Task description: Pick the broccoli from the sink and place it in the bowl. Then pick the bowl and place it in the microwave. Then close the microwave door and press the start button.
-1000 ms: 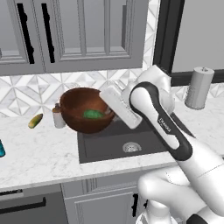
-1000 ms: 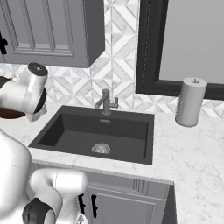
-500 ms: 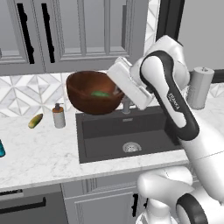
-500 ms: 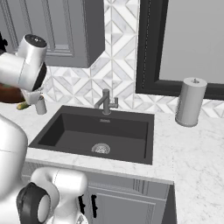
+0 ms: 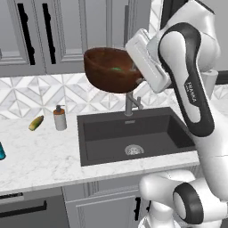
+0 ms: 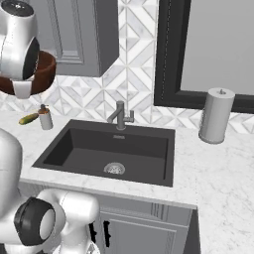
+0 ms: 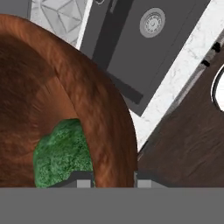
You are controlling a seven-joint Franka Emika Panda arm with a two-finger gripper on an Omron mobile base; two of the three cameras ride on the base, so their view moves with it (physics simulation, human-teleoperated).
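Sink (image 5: pixel 133 133): dark basin in white counter, faucet (image 5: pixel 130 103) at back. Bowl (image 5: pixel 111 71): wooden, tilted, held high above sink. Gripper (image 7: pixel 113 180): jaws narrow, clamped across bowl rim, one finger inside. Broccoli (image 7: pixel 59 157): inside bowl, beside inner finger.

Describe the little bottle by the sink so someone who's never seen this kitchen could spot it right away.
Find the dark sink in the white marble counter. On the counter just off its far corner, away from the paper towel roll, stands a small soap bottle. It is upright, pale with a dark pump top, unlike the yellow-green corn cob lying flat beside it.
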